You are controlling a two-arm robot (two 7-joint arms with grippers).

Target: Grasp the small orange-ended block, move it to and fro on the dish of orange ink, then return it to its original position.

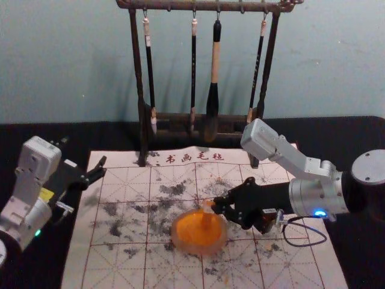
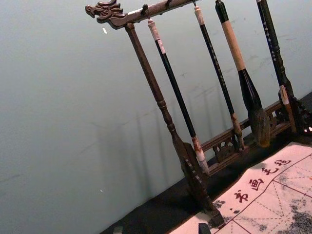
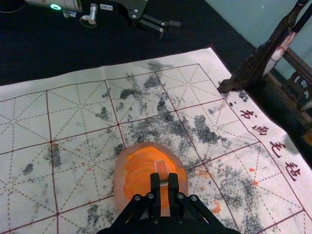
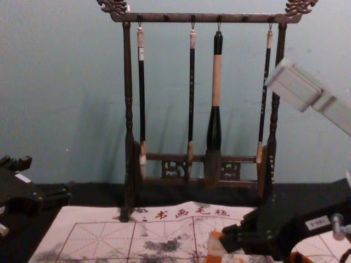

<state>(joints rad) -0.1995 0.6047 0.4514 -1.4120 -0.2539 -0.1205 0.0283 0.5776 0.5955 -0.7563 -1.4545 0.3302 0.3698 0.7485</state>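
Head view: a round, shallow dish of orange ink sits on a gridded mat with dark smudges, low centre of the frame. From the right, the right gripper has its fingers closed on the small block, over the dish's upper right; whether it touches the ink is unclear. At left, the left gripper has fingers spread, empty. Behind, top centre, four brushes hang from a wooden rack.

The small, pale, orange-ended block is upright over the round, pale-rimmed dish of orange ink.
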